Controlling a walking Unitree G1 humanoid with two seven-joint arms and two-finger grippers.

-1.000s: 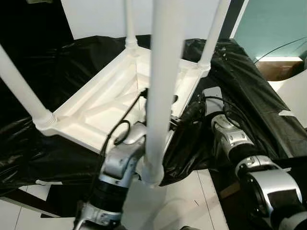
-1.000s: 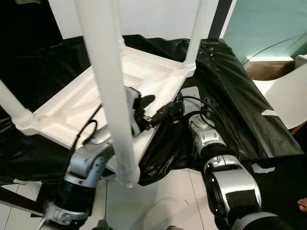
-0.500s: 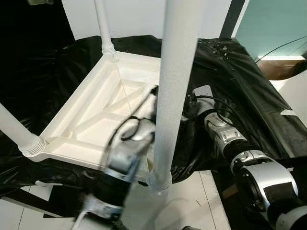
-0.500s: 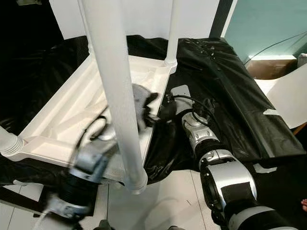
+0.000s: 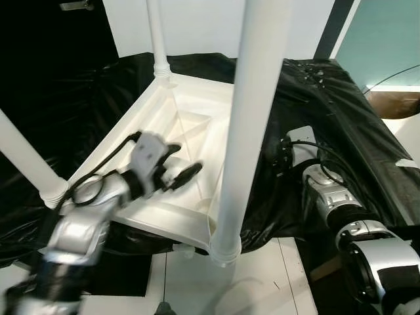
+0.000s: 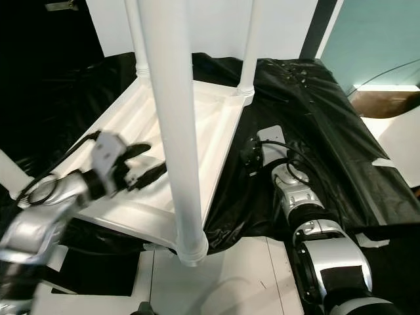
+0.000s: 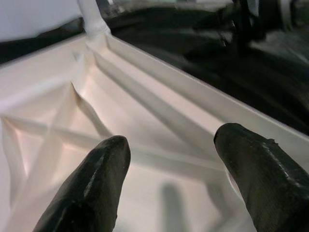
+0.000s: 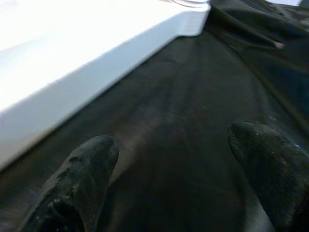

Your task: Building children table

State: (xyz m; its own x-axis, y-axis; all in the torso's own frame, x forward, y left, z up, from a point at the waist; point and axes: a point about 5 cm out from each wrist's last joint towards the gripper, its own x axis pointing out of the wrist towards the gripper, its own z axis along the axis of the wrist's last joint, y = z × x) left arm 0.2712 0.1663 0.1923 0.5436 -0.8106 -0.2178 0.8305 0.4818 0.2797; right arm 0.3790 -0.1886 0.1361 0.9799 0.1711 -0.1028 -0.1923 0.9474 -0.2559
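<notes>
A white children's table (image 5: 190, 125) lies upside down on a black plastic sheet (image 5: 328, 98), its legs pointing up. The nearest leg (image 5: 252, 118) rises through the middle of the eye views. Another leg (image 5: 156, 33) stands at the far corner and a third (image 5: 26, 161) at the left. My left gripper (image 5: 180, 164) hovers open over the ribbed underside of the tabletop, its fingers (image 7: 96, 179) spread with nothing between them. By the table's right edge, my right gripper (image 8: 178, 154) is open low over the black sheet, with the white rim (image 8: 96, 82) beside it.
The black sheet covers the whole work surface and hangs over its front edge. White floor panels (image 5: 216, 282) lie in front below. A teal wall (image 5: 387, 39) and a brown box (image 5: 390, 102) are at the far right. A white wall stands behind.
My left arm has swung left, out from behind the nearest leg, and now reaches over the tabletop's underside. The right arm stays by the right edge. The camera has shifted.
</notes>
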